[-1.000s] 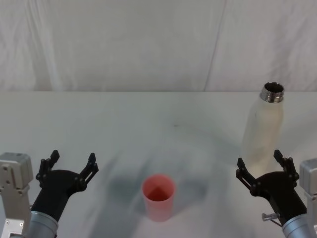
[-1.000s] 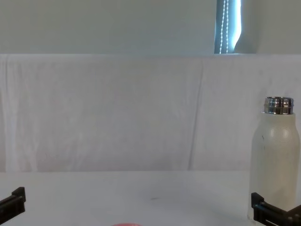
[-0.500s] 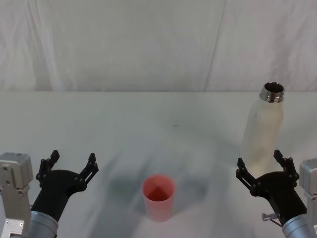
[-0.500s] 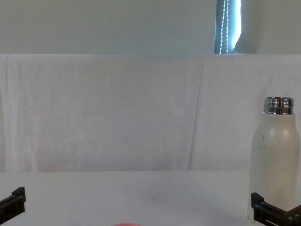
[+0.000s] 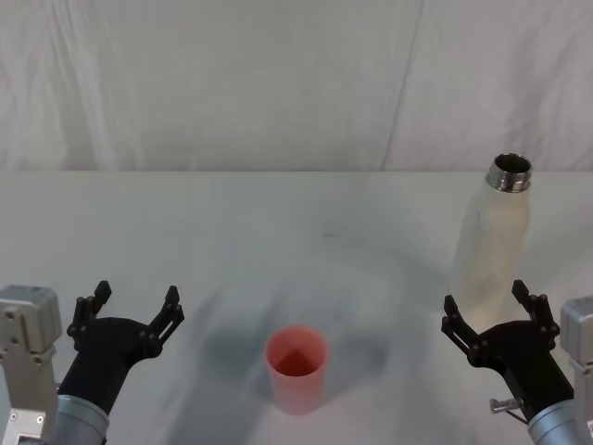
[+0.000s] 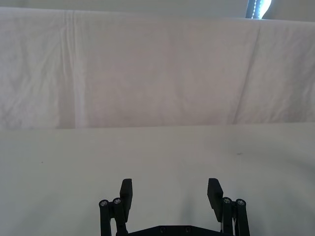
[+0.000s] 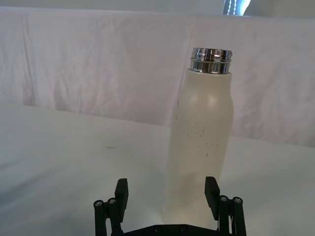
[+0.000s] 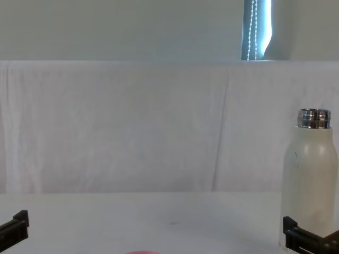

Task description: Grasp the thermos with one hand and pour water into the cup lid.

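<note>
On the white desk point(image 5: 278, 222), toward its right side, the uncapped cream thermos point(image 5: 491, 241) stood upright, just beyond the right gripper point(image 5: 492, 311), whose jaws were spread wide and empty. To grasp well, that gripper should probably slide forward so both jaws straddle the lower body squarely, then close firmly before lifting. The left gripper point(image 5: 130, 303) sat parked at the near left, also released. The pink cup lid point(image 5: 296, 366) stood at near centre, well apart from the thermos; nothing lay between.

Staged test setup, white-draped table point(image 5: 278, 213), white cloth backdrop point(image 5: 232, 83), window blind cord point(image 8: 257, 29)
</note>
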Robot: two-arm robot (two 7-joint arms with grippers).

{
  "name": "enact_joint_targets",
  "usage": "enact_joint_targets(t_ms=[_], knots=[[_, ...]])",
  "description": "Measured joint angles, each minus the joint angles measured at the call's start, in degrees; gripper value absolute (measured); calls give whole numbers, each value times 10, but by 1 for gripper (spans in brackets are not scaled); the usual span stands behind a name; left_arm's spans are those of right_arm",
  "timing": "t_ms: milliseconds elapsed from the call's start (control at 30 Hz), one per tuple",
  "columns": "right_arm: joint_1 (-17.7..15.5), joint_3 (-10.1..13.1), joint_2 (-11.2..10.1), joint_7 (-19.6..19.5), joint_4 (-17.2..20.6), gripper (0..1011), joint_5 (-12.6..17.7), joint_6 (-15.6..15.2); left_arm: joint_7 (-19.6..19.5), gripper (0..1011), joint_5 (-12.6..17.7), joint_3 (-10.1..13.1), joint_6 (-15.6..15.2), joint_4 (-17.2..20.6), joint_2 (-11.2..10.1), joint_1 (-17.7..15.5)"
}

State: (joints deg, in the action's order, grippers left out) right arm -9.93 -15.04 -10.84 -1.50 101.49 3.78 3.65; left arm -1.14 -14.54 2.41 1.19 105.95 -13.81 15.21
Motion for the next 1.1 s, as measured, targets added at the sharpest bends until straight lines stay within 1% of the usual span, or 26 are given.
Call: enact_joint_targets(t_ms=[933,1000,1100], knots=[[0,0,0,0,0,1003,0,0,0,1001,0,0,0,0,0,0],[0,1,0,2,0,1003,1,0,0,1001,0,0,0,0,0,0],[0,10,3,22,-1,1003,13,-7,0,1001,0,0,0,0,0,0]])
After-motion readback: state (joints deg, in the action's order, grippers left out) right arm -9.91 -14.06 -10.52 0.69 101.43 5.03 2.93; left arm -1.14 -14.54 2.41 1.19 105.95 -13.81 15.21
